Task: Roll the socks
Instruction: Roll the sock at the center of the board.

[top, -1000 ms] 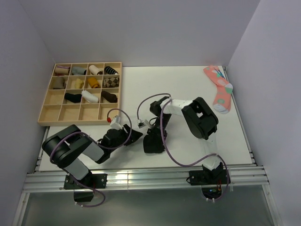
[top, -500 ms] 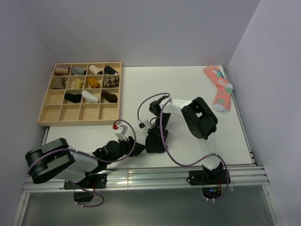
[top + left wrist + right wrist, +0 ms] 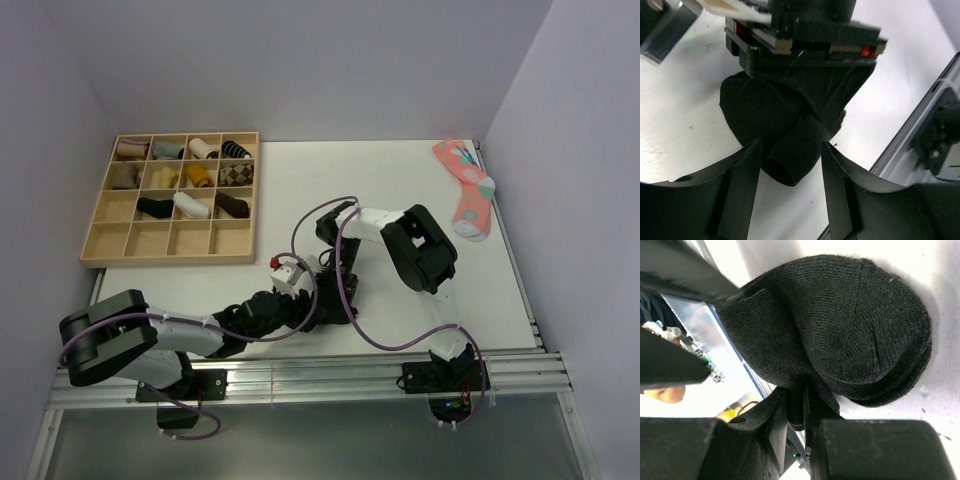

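Your soft black knit sock (image 3: 850,325) lies bunched on the white table (image 3: 300,190), near its front middle. The right gripper (image 3: 804,405) is almost closed, pinching a fold of the fabric. The left gripper (image 3: 790,152) stands part open, fingers either side of the protruding rolled end, seemingly not squeezing. Close the left squarely on that end, then turn it tightly against the right's pinch. No brand, label or writing is readable

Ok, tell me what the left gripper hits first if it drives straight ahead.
The black sock: its rolled end sits between the left gripper's open fingers. Just behind it is the right gripper, pinching the fabric. The exact depth is unclear.
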`<move>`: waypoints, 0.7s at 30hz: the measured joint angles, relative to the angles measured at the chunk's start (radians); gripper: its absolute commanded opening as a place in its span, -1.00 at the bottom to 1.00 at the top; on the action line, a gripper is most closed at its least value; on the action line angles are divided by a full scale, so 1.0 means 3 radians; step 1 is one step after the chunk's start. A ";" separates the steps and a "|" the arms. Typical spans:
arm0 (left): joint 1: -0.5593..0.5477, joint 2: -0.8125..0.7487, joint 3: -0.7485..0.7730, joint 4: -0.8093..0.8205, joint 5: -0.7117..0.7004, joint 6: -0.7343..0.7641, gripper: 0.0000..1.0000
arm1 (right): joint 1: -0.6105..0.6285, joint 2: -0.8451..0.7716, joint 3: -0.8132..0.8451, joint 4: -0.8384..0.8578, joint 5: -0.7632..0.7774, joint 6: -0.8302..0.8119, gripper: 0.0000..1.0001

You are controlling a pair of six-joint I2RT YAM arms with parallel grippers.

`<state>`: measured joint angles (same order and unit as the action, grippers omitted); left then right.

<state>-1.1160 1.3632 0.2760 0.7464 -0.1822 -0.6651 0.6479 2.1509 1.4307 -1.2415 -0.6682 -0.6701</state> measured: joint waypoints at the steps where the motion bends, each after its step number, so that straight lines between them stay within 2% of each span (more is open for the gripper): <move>1: -0.0008 0.0039 0.0020 -0.0018 0.0001 0.0025 0.13 | 0.0000 0.0000 0.0001 -0.0004 0.0009 0.0000 -0.62; 15: -0.0061 0.0421 0.0118 0.0042 0.0037 0.0139 0.12 | 0.0000 0.0036 0.0038 -0.0057 0.0070 0.0003 -0.62; 21: -0.0061 0.0547 0.0142 0.0155 0.0104 0.0118 0.00 | 0.0000 0.0051 0.0055 -0.0069 0.0070 0.0036 -0.62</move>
<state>-1.1343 1.5272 0.3187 0.7929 -0.1509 -0.6296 0.6479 2.1662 1.4471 -1.2621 -0.6472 -0.6594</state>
